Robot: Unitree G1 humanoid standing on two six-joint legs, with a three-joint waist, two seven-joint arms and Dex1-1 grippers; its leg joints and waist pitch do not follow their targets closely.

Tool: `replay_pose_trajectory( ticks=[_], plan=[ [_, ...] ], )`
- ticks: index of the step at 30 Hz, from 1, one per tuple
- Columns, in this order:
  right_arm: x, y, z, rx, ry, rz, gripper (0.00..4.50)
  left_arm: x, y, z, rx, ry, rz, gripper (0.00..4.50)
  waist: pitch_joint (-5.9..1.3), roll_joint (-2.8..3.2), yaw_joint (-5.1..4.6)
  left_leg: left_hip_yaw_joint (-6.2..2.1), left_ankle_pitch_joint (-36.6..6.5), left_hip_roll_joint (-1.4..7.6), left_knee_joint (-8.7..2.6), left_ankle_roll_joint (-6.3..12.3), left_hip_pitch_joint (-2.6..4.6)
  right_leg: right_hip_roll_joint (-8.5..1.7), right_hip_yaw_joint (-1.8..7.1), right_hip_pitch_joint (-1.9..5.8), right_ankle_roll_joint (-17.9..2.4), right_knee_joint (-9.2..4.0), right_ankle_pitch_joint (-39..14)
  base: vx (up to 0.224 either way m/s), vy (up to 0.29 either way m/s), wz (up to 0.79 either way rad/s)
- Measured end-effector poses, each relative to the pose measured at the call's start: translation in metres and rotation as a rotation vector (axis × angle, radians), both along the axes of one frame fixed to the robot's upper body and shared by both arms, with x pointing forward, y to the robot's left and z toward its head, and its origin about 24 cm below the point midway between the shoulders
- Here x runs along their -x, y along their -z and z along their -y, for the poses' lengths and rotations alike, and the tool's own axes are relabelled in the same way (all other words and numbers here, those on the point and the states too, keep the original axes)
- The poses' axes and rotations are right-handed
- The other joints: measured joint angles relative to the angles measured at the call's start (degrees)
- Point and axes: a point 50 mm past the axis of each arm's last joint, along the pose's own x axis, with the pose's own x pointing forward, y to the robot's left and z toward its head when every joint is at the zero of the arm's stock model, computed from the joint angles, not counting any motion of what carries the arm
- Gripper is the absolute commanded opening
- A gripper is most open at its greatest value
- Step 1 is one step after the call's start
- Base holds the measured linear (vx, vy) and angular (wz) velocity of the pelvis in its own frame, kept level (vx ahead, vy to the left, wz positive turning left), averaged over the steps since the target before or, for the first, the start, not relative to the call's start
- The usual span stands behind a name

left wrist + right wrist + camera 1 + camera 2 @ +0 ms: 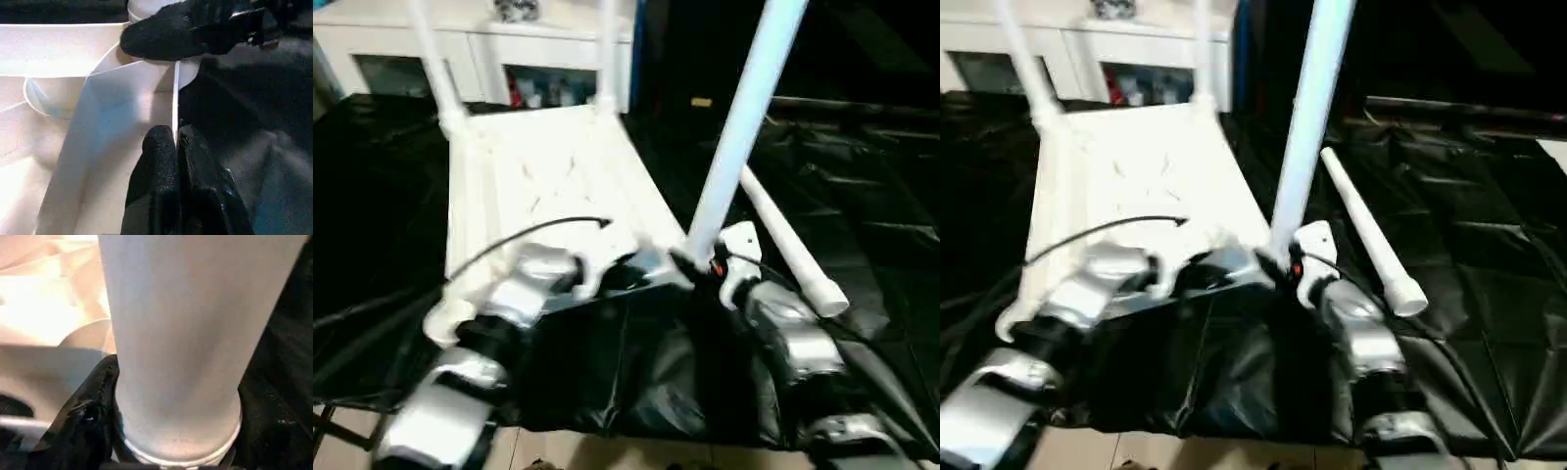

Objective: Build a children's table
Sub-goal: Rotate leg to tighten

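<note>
No readable brand, label or writing anywhere; a small yellow tag (702, 102) on the dark backdrop is too blurred to read.

Tabletop (558, 181) lies upside down, ribbed underside up, on black plastic sheeting (862, 255) covering the floor. Two legs already stand in the far corner sockets: far-left leg (435, 59) and far-right leg (605, 54), both upright & running out the top of frame.

Third leg (744, 117) is at the near-right corner of the tabletop, leaning a bit to the right, base right at the socket. Right pincer (690, 266) is at that base: in rt wrist view a black finger (90, 401) wraps against the side of the leg's lower end (181, 357), w/ the ring rim of the tube showing just beside it. Pincer clenched round the leg.

Left pincer (175, 147) sits at the same near-right corner, just beside the right one. Its two black fingertips (159, 152) are pinched together on the thin near edge wall of the tabletop (175, 93), so grasping the tabletop rim. The right pincer's finger (181, 34) shows just beyond it, across the round socket.

Fourth leg (793, 240) lies loose on the sheeting to the right of the tabletop, apart from both pincers, wide end nearest the robot, narrow end pointing away from the robot.

White glass-door cabinet (480, 54) stands behind the tabletop.
</note>
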Motion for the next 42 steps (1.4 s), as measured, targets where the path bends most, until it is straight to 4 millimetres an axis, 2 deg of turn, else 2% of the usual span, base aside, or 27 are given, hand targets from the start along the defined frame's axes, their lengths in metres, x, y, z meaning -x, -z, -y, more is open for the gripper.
replay_pose_trajectory(
  ticks=[3, 4, 9, 17, 20, 23, 27, 30, 36, 42],
  plan=[
    [0.000, 0.000, -0.001, 0.008, 0.035, 0.019, 3.46, 0.000, -0.001, 0.006, -0.003, -0.004, 0.019, 0.00, 0.00, 0.01, -0.04, 0.01, 0.0, -0.01, -0.02, 0.01, -0.12, 0.00, 0.00, 0.01, 0.0, -0.20, 0.0, 0.000, 0.000, 0.00],
    [0.000, 0.000, -0.001, 0.008, 0.034, 0.023, 3.69, 0.001, -0.001, 0.006, -0.003, -0.002, 0.020, 0.00, 0.00, 0.01, -0.03, 0.01, 0.0, -0.02, -0.02, 0.02, -0.17, 0.00, 0.01, 0.01, 0.0, -0.21, 0.0, 0.000, 0.000, 0.00],
    [-0.001, -0.002, 0.002, 0.029, -0.021, 0.032, 4.04, 0.002, -0.003, 0.006, -0.005, 0.023, 0.024, 0.00, -0.01, 0.02, 0.05, 0.03, 0.0, -0.02, -0.03, 0.02, -0.21, 0.00, 0.05, -0.02, -0.1, -0.19, 0.5, 0.000, 0.000, 0.00],
    [0.015, -0.009, 0.016, 0.071, -0.491, 0.016, 4.04, 0.014, -0.006, -0.025, -0.012, 0.203, 0.003, 0.00, -0.11, 0.24, 0.49, -0.12, 0.0, 0.24, -0.41, 0.02, -0.21, 0.46, 0.06, -0.11, -0.3, -0.14, 0.6, 0.000, 0.000, 0.00],
    [0.018, -0.011, 0.022, 0.076, -0.562, 0.004, 4.04, 0.016, -0.006, -0.029, -0.014, 0.234, -0.007, 0.00, -0.12, 0.27, 0.71, -0.05, 0.0, 0.23, -0.41, 0.02, -0.21, 0.46, 0.12, -0.12, -0.3, -0.15, 0.6, 0.000, 0.000, 0.00],
    [0.027, -0.014, 0.025, 0.105, -0.726, -0.021, 4.04, 0.022, -0.006, -0.041, -0.019, 0.297, -0.025, 0.00, -0.12, 0.26, 1.24, -0.03, 0.0, 0.24, -0.40, 0.02, -0.20, 0.47, 0.13, -0.12, -0.3, -0.16, 0.6, 0.000, 0.000, 0.00],
    [0.032, -0.015, 0.022, 0.109, -0.833, -0.042, 3.61, 0.026, -0.006, -0.050, -0.022, 0.347, -0.049, 0.00, -0.12, 0.26, 1.69, -0.02, 0.0, 0.26, -0.34, 0.00, -0.19, 0.46, 0.16, -0.10, -0.3, -0.10, 0.6, 0.000, 0.000, 0.00],
    [0.033, -0.016, 0.022, 0.115, -0.875, -0.049, 3.48, 0.028, -0.006, -0.054, -0.028, 0.372, -0.065, 0.00, -0.13, 0.22, 1.73, -0.01, 0.0, 0.24, -0.26, 0.00, -0.18, 0.46, 0.25, -0.06, -0.3, -0.08, 0.6, 0.000, 0.000, 0.00],
    [0.034, -0.017, 0.024, 0.110, -0.887, -0.063, 2.96, 0.030, -0.006, -0.054, -0.023, 0.390, -0.076, 0.00, -0.14, 0.21, 1.88, 0.05, 0.0, 0.20, -0.26, 0.00, -0.20, 0.47, 0.42, -0.06, -0.3, -0.08, 0.6, 0.000, 0.000, 0.00],
    [0.039, -0.015, 0.023, 0.063, -0.824, -0.070, 2.77, 0.029, -0.005, -0.051, -0.014, 0.370, -0.078, 0.00, -0.15, 0.18, 2.89, 0.07, 0.0, 0.21, -0.23, 0.01, -0.16, 0.47, 0.47, -0.10, -0.2, 0.09, 0.6, 0.000, 0.000, 0.00]
  ],
)
